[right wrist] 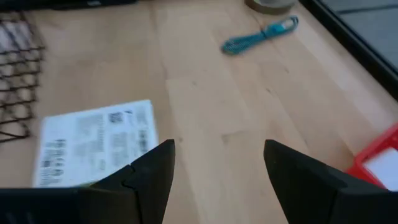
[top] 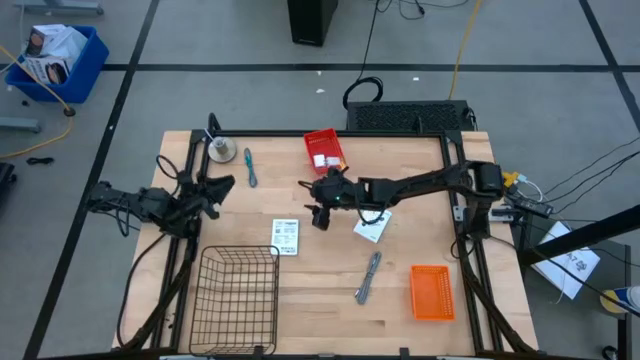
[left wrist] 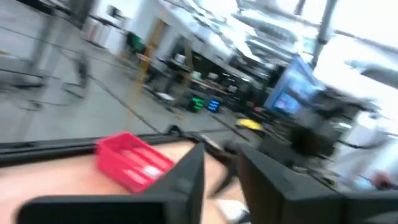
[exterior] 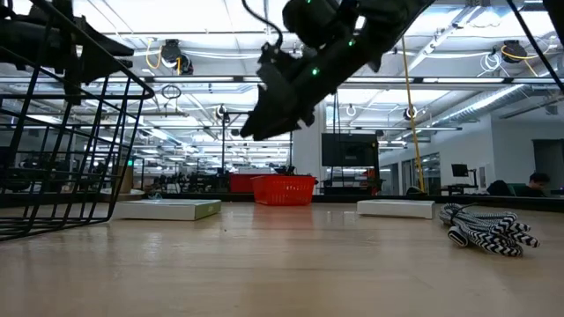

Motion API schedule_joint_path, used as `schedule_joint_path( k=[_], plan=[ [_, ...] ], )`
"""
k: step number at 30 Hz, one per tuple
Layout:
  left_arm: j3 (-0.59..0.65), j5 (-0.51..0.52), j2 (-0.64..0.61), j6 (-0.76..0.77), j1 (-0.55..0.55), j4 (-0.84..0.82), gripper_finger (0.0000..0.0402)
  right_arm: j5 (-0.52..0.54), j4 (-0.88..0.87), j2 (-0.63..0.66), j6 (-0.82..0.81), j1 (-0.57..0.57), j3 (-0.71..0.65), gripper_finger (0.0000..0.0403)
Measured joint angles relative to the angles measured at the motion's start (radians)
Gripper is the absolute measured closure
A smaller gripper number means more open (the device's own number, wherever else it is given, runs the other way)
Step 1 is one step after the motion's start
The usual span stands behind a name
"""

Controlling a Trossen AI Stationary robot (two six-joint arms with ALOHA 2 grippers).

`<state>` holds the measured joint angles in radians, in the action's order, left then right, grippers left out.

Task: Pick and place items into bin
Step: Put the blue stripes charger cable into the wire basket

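The right gripper (top: pixel 318 215) moves with fingers (right wrist: pixel 152 171) spread behind and to the right of the white printed packet (top: pixel 286 236), apparently lining up a grasp. The left gripper (top: pixel 215 192) moves at the worktop's (top: pixel 330 300) edge near the wire basket (top: pixel 238 300); its fingers look parted, though I cannot tell for sure.

On the tabletop (top: pixel 330 300) the wire basket (top: pixel 237 300) stands at the front left. The printed packet (top: pixel 286 236) lies just beside its far right corner. Behind, near the far edge, lie the round disc (top: pixel 222 151), then to its right the bundled teal cable (top: pixel 249 167), and further right the small tray (top: pixel 323 150). Another packet (top: pixel 372 226) lies right of the middle, under the right arm. In front of it lies the bundled black-and-white cable, with a second tray (top: pixel 432 292) on its right
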<state>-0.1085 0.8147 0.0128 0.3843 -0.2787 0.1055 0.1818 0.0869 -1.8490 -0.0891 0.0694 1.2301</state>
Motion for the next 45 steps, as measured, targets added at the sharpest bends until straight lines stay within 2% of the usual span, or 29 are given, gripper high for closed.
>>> schedule_joint_path(
  k=[4, 8, 15, 20, 26, 33, 36, 39, 42, 45],
  plan=[
    [0.0, 0.095, 0.0, -0.006, 0.003, 0.001, 0.0236, 0.0, 0.0, 0.028, 0.0, -0.033, 0.0, 0.0165],
    [0.0, 0.128, 0.0, 0.029, 0.021, 0.004, 0.0208, 0.0, -0.001, 0.038, -0.003, -0.062, 0.0, 0.0165],
    [-0.001, -0.015, 0.015, 0.128, 0.061, 0.1, 0.0218, 0.0, -0.031, 0.038, -0.04, -0.123, 0.0, 0.0165],
    [-0.056, -0.073, 0.104, 0.167, 0.089, 0.108, 0.0233, 0.0, -0.053, 0.038, -0.055, -0.169, 0.0, 0.0165],
    [-0.228, -0.072, 0.31, 0.127, 0.134, 0.049, 0.0236, 0.0, -0.09, 0.038, -0.083, -0.2, 0.0, 0.0165],
    [-0.556, -0.089, 0.551, 0.186, 0.328, -0.338, 0.0236, 0.0, -0.17, 0.038, -0.106, -0.227, 0.0, 0.0165],
    [-0.678, -0.168, 0.654, 0.254, 0.458, -0.494, 0.0236, 0.022, -0.203, 0.038, -0.131, -0.232, 0.0, 0.0165],
    [-0.757, -0.368, 0.757, 0.295, 0.599, -0.586, 0.0236, 0.081, -0.267, 0.038, -0.167, -0.238, 0.0, 0.0165],
    [-0.79, -0.527, 0.858, 0.361, 0.722, -0.633, 0.0236, 0.129, -0.331, 0.038, -0.188, -0.242, 0.0, 0.0165],
    [-0.799, -0.61, 0.956, 0.404, 0.824, -0.66, 0.0236, 0.133, -0.37, 0.038, -0.209, -0.243, 0.0, 0.0165]
  ],
)
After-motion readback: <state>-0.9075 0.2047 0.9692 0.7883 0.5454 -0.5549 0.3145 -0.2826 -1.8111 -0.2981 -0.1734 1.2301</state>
